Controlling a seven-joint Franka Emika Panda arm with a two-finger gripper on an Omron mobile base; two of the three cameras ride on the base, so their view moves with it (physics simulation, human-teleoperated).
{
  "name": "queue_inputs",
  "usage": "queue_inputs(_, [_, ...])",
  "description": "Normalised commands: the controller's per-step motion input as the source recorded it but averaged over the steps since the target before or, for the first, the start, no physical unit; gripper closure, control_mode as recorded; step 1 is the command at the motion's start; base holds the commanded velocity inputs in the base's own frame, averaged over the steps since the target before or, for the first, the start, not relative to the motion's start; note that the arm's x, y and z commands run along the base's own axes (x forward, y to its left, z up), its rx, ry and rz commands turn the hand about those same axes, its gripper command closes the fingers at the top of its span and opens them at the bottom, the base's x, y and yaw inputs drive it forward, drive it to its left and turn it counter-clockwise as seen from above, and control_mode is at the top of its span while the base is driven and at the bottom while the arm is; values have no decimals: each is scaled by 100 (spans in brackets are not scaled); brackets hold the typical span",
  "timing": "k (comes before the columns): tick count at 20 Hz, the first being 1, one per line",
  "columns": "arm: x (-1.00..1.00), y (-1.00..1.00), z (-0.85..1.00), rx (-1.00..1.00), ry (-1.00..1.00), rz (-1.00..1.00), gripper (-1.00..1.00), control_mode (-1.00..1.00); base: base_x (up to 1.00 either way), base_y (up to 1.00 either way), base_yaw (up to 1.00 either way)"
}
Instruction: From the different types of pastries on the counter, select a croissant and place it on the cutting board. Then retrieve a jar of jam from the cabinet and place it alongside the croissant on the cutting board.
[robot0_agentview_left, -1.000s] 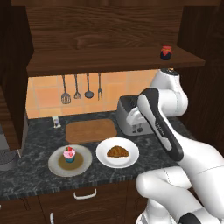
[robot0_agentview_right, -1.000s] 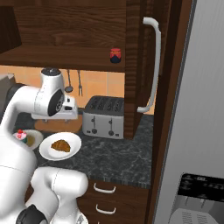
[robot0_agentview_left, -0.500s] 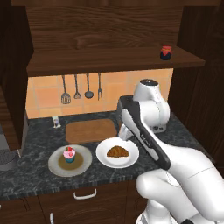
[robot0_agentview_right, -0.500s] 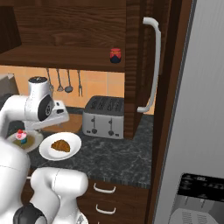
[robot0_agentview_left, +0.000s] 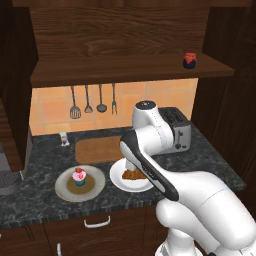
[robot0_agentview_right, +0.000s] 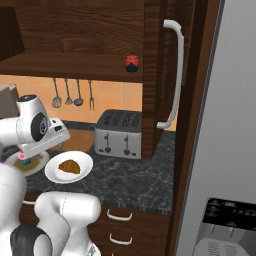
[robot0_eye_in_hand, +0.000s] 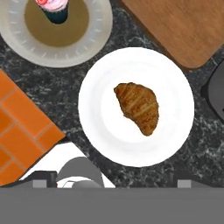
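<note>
The golden-brown croissant (robot0_eye_in_hand: 138, 107) lies in the middle of a round white plate (robot0_eye_in_hand: 105, 135) on the dark speckled counter (robot0_agentview_left: 212, 161). My gripper (robot0_eye_in_hand: 114, 180) hangs straight above that plate, open, its two dark tips wide apart with nothing between them. The croissant (robot0_agentview_right: 69, 166) is also plain in the right base view; in the left base view my arm covers part of it. The brown cutting board (robot0_agentview_left: 98, 149) lies bare just behind the plates. A cupcake (robot0_agentview_left: 79, 176) with pink frosting stands on a grey-tan plate (robot0_agentview_left: 95, 187). The jar of jam (robot0_agentview_left: 189, 60) sits on the cabinet shelf (robot0_agentview_left: 125, 70).
A silver toaster (robot0_agentview_right: 119, 133) stands right of the board, close to the white plate. Kitchen utensils (robot0_agentview_left: 93, 100) hang on the orange tiled wall. A tall cabinet door with a white handle (robot0_agentview_right: 173, 75) and a grey fridge front (robot0_agentview_right: 230, 150) close off the right side.
The arm has swung left and down from in front of the toaster to above the white plate with the croissant. The pastries, the board and the jar have not moved.
</note>
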Motion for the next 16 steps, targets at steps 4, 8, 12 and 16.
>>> queue_inputs(4, [18,0,-22,0,1,0,-100,-100,0,0,0])
queue_inputs(8, [16,0,-26,0,4,0,-100,-100,0,0,0])
queue_inputs(12, [20,0,-21,0,3,2,-100,-100,0,0,0])
queue_inputs(16, [24,0,-15,0,0,3,-100,-100,0,0,0])
